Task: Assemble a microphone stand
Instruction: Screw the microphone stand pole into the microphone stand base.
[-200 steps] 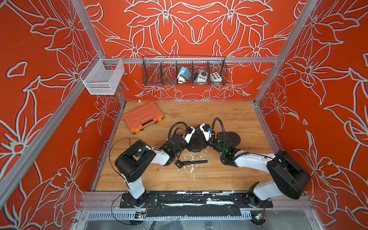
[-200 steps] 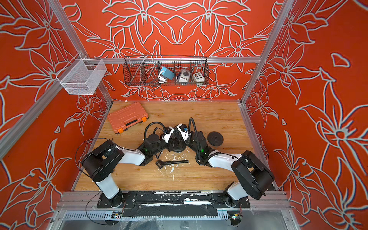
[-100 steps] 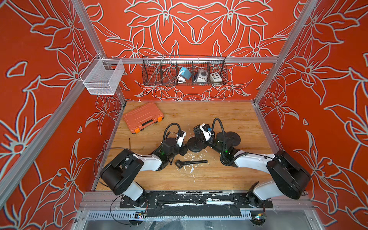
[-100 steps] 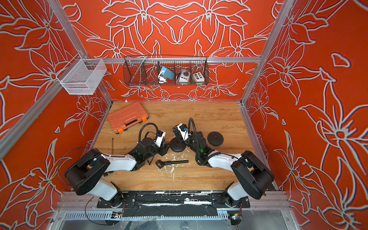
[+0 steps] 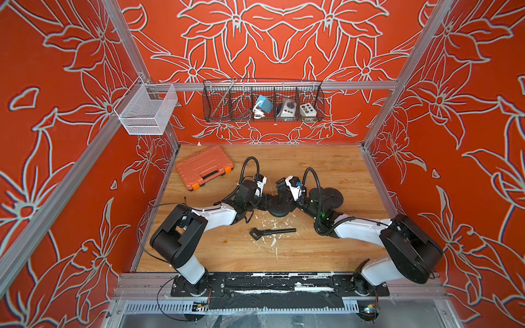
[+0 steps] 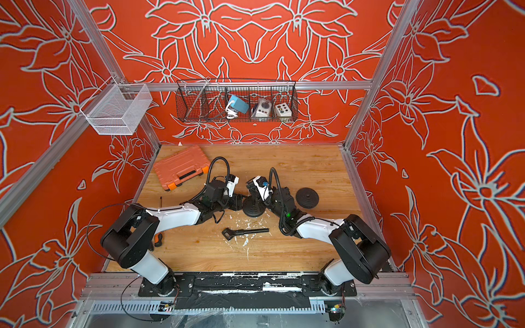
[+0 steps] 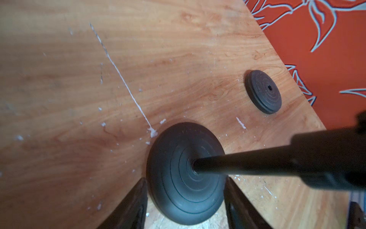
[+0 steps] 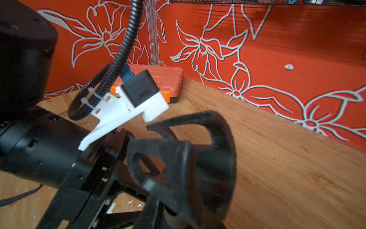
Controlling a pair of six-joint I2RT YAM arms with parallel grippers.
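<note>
Black fingers (image 7: 136, 204) of the left claw (image 7: 186, 179) are standing wider apart than a second ago, one each side of the base (image 7: 174, 190). Right claw (image 5: 282, 196) is squeezing the pole (image 7: 237, 164) standing in that base. It is sitting on the table (image 5: 312, 250), far from every edge, with bare wood behind and a rod (image 5: 272, 232) lying in front. Both arms are reaching low and inward.
</note>
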